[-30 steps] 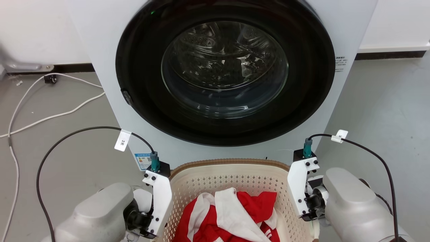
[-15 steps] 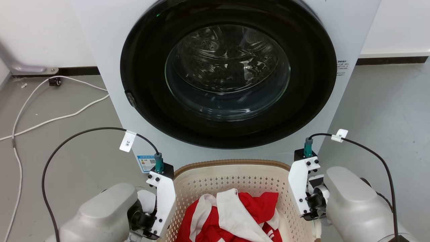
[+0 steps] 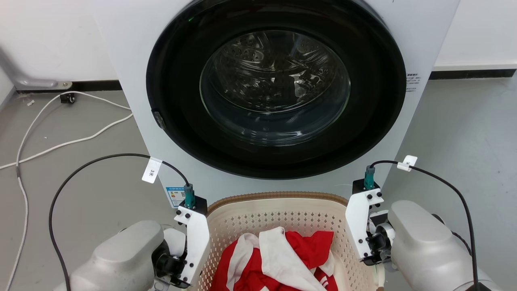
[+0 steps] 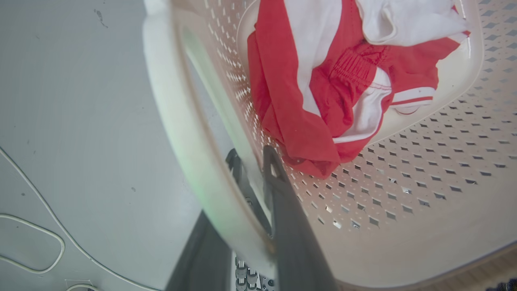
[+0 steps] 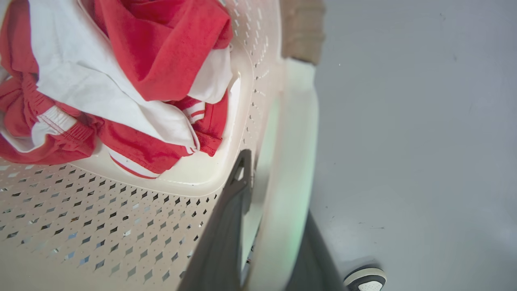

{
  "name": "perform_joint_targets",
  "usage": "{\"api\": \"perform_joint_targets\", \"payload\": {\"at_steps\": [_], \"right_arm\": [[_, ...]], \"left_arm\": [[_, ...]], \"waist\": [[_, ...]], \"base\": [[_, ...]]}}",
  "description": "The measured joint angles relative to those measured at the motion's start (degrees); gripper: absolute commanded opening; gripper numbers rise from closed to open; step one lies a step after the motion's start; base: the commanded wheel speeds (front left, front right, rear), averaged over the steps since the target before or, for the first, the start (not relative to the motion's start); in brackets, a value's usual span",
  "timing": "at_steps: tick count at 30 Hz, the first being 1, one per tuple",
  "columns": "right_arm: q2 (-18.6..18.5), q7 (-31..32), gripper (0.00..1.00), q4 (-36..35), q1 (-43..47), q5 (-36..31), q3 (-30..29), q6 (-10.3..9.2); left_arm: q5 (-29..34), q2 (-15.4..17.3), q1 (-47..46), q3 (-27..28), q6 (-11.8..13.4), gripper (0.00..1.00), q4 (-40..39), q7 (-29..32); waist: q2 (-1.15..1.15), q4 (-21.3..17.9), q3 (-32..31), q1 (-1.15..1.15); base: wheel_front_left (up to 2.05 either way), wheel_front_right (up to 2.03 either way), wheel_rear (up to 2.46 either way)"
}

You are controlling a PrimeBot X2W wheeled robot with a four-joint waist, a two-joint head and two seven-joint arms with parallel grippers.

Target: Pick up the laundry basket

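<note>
The laundry basket (image 3: 278,197), cream and perforated with a brown ribbed rim, sits low in the head view in front of the washer, with red and white clothes (image 3: 282,258) inside. My two wrists flank it, left wrist (image 3: 194,242) and right wrist (image 3: 361,230). In the left wrist view my left gripper (image 4: 250,155) is shut on the basket's white side handle (image 4: 177,121), one finger inside the wall and one outside. My right gripper (image 5: 270,190) is shut on the other white handle (image 5: 291,141) in the same way.
A white front-loading washer (image 3: 408,121) with a shut round glass door (image 3: 274,89) stands close behind the basket. White cables (image 3: 60,141) lie on the grey floor to the left. A shoe tip (image 5: 365,279) shows near the right handle. Open floor lies to the right.
The whole head picture has shifted slightly, so the camera moved. Both grippers keep the same hold on the basket handles.
</note>
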Motion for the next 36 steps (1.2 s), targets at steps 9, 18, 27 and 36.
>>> {"api": "perform_joint_targets", "payload": {"at_steps": [9,18,27,36], "right_arm": [[0.0,-0.1,0.0,0.0,-0.1,1.1,1.0,0.0],[0.0,-0.4,0.0,0.5,-0.4,1.6,1.8,0.0],[0.0,-0.6,0.0,0.5,-0.4,2.6,2.9,0.0],[0.0,-0.8,0.0,0.5,-0.3,3.2,3.8,-0.01]], "left_arm": [[0.1,-0.2,0.0,0.0,0.0,0.0,0.3,-0.2],[0.0,-0.4,0.0,0.0,0.0,0.0,0.6,-0.1],[-0.1,-0.4,0.0,0.0,0.0,0.0,0.9,-0.4],[-0.3,-0.4,0.2,0.0,0.0,0.0,1.1,-0.4]], "waist": [[0.0,0.1,0.1,0.0],[0.0,0.4,0.2,0.0],[0.0,0.4,0.0,0.0],[0.0,0.3,-0.1,0.0]], "base": [[0.0,0.0,0.0],[0.0,0.0,0.0],[0.0,0.0,0.0],[0.0,0.0,0.0]]}}
